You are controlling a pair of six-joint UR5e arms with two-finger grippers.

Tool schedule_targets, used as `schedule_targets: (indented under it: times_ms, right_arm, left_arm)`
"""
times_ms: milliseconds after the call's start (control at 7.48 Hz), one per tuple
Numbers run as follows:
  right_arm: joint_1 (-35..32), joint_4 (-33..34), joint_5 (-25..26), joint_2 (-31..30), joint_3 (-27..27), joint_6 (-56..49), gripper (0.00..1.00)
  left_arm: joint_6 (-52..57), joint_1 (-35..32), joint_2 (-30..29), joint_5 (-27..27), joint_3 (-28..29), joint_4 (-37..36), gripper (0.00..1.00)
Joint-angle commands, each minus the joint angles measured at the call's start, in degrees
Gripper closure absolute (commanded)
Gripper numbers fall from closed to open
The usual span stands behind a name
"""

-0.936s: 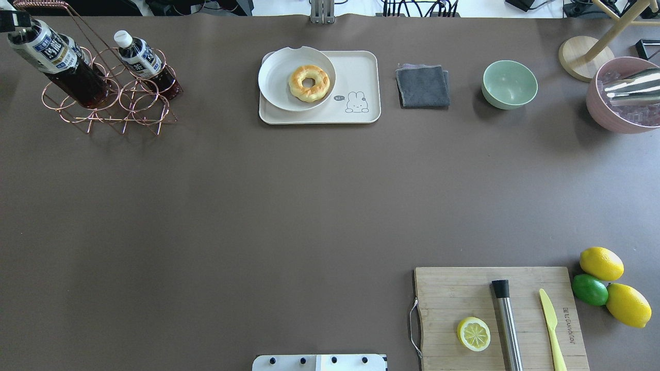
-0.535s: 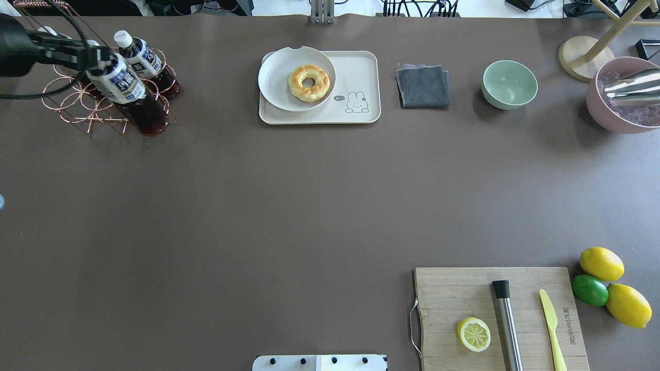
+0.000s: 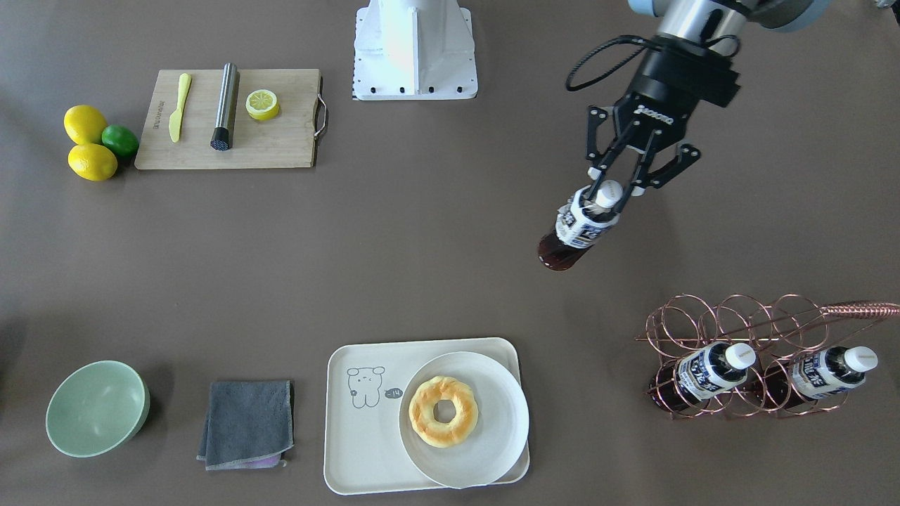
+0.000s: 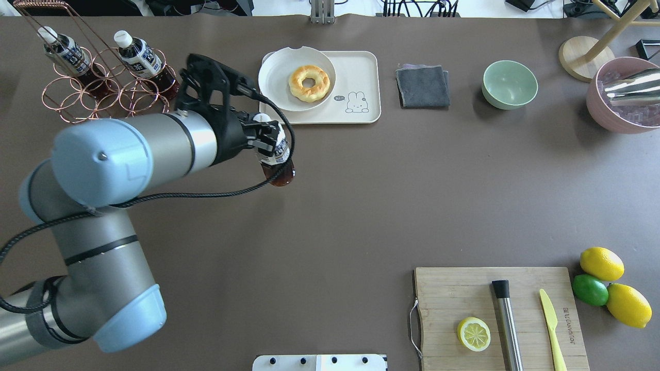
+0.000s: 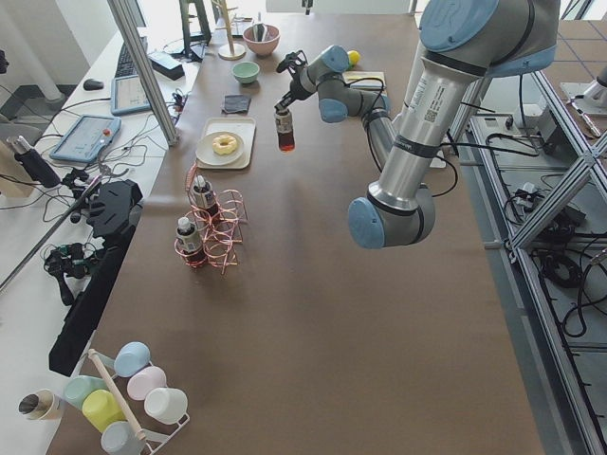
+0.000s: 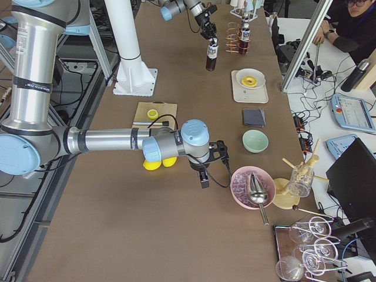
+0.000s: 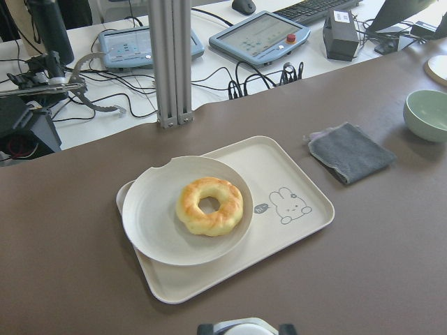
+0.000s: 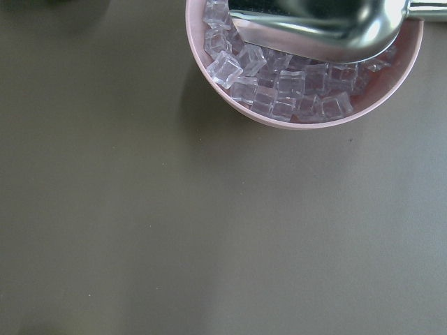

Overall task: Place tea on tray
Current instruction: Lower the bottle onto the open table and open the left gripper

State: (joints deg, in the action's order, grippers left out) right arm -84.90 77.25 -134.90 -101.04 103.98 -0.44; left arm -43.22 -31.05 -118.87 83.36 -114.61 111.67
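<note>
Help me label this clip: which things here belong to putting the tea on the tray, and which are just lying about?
In the job: left claw, shut on the tea; the tray, partly covered by a plate.
Lying about: two racked bottles, grey cloth, green bowl, cutting board, ice bowl.

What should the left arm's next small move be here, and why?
Probably carry the tea bottle on toward the tray, aiming for its bare half with the rabbit drawing. The left gripper is shut on the bottle's neck and holds it over bare table, short of the tray, and the plate with the doughnut fills the tray's other half.
</note>
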Motion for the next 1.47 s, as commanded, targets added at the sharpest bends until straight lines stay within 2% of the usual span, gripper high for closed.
schedule_targets:
  times_ms: [0,401,1337]
  right_arm:
    - [0.09,-0.08,-0.19,0.14,-0.01,0.0,0.0]
    - [0.09,-0.08,-0.46,0.14,-0.1,0.0,0.0]
    - [0.09,-0.08,-0.46,0.14,-0.27,-0.09,0.0]
  left_arm:
    - [-0.2,8.28,-5.49,-8.56,5.18,-0.75,1.0]
    - [-0.2,11.26,-5.67,-12.24,5.81,-0.66,1.0]
    - [-0.11,11.63,-5.41,-12.61,5.98,-0.66,1.0]
